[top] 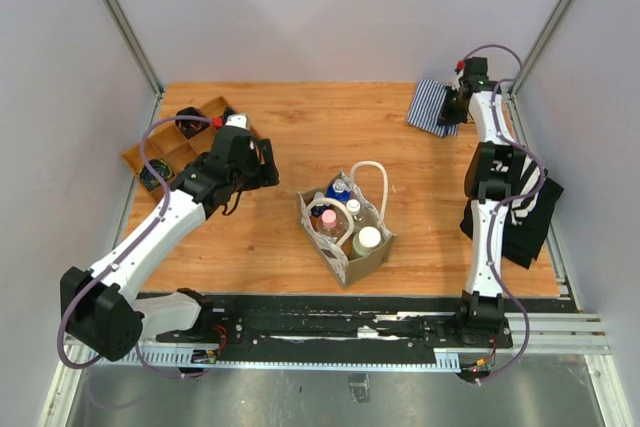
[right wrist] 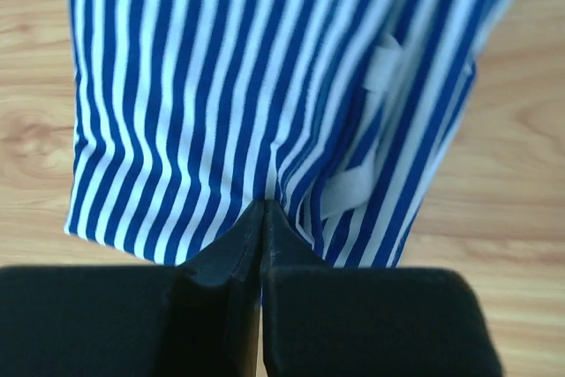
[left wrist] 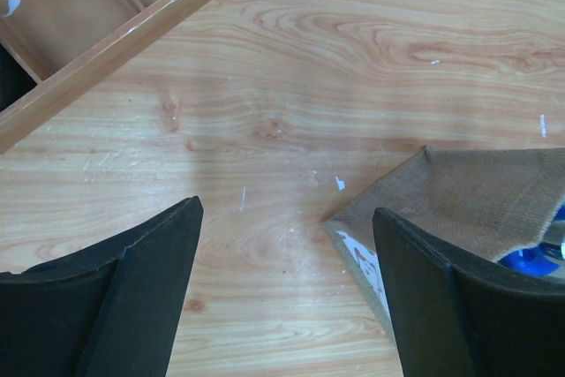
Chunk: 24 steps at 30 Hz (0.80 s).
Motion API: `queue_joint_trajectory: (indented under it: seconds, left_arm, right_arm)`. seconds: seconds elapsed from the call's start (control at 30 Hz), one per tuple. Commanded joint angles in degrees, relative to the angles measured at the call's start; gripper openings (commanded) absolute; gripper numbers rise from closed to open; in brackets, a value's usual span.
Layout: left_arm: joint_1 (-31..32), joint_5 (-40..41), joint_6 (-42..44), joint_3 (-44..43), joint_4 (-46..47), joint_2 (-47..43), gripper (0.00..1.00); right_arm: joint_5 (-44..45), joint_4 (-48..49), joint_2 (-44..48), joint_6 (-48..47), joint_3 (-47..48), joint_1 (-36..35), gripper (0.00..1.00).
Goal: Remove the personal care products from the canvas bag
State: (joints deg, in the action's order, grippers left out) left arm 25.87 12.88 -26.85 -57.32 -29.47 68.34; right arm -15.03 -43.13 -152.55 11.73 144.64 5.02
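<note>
The canvas bag (top: 345, 264) stands upright at the table's middle, its white looped handles (top: 374, 171) raised. Inside it are the personal care products: a blue bottle (top: 339, 190), a pink bottle (top: 326, 218), a white-capped bottle (top: 353, 207) and a white-lidded jar (top: 367, 240). My left gripper (top: 263, 164) hovers open to the bag's left. In the left wrist view my left gripper (left wrist: 287, 209) has only bare wood between its fingers, with the bag's corner (left wrist: 477, 192) and a blue bottle (left wrist: 530, 259) by the right finger. My right gripper (top: 447, 107) is shut at the far right.
A blue-and-white striped cloth (right wrist: 221, 86) lies under my right gripper (right wrist: 266, 205), at the back right (top: 430, 107). A brown wooden compartment tray (top: 165, 147) (left wrist: 115, 33) with black cables (top: 188, 117) sits at the left. A black-and-white striped cloth (top: 525, 209) lies at the right edge.
</note>
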Motion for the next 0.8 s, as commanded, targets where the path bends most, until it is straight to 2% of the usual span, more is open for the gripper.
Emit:
queue_joint_trajectory:
  seconds: [0.0, 0.13, 0.27, 0.33, 0.4, 0.5, 0.57, 0.67, 0.7, 0.77]
  left_arm:
    - [-0.2, -2.26, -0.45, -3.31, -0.65, -2.04, 0.83]
    - [-0.2, -2.77, -0.98, -2.51, 0.55, -3.27, 0.82]
    - [-0.16, -3.61, -1.31, -1.42, 0.23, -2.74, 0.8]
    - [-0.04, -4.33, -1.23, -0.95, 0.74, -2.92, 0.77]
    - [0.49, -5.31, -1.16, -0.49, 2.65, -3.88, 0.72]
    - [1.98, -7.86, -0.4, -1.18, 5.89, -5.16, 0.64]
    - [3.22, -7.99, 0.51, -2.66, 6.68, -4.89, 0.63]
    - [4.49, -9.28, 1.09, -6.32, 5.37, -2.19, 0.63]
    - [4.87, -10.08, 0.58, -7.56, 4.62, -0.95, 0.64]
    - [6.16, -11.02, -0.93, -9.13, 3.53, 0.63, 0.65]
  right_arm:
    - [9.11, -5.94, 1.45, 0.16, -4.53, 3.62, 0.01]
    - [19.06, -4.84, 6.58, 0.54, -11.24, 4.15, 0.01]
    - [30.02, -5.76, 10.37, 0.85, -13.86, 4.04, 0.01]
    - [31.23, -7.13, 12.66, 1.07, -14.48, 3.66, 0.01]
    - [28.81, -4.49, 18.0, -0.41, -19.27, 2.19, 0.01]
    - [25.39, 5.78, 34.67, -4.06, -35.58, -2.88, 0.01]
    - [23.51, 9.79, 45.8, -4.76, -44.93, -7.47, 0.01]
    - [14.52, 12.16, 57.98, -4.03, -55.08, -15.55, 0.01]
    - [11.14, 13.26, 60.92, -3.74, -57.75, -17.57, 0.07]
    - [6.87, 11.82, 64.54, -2.36, -60.45, -20.1, 0.29]
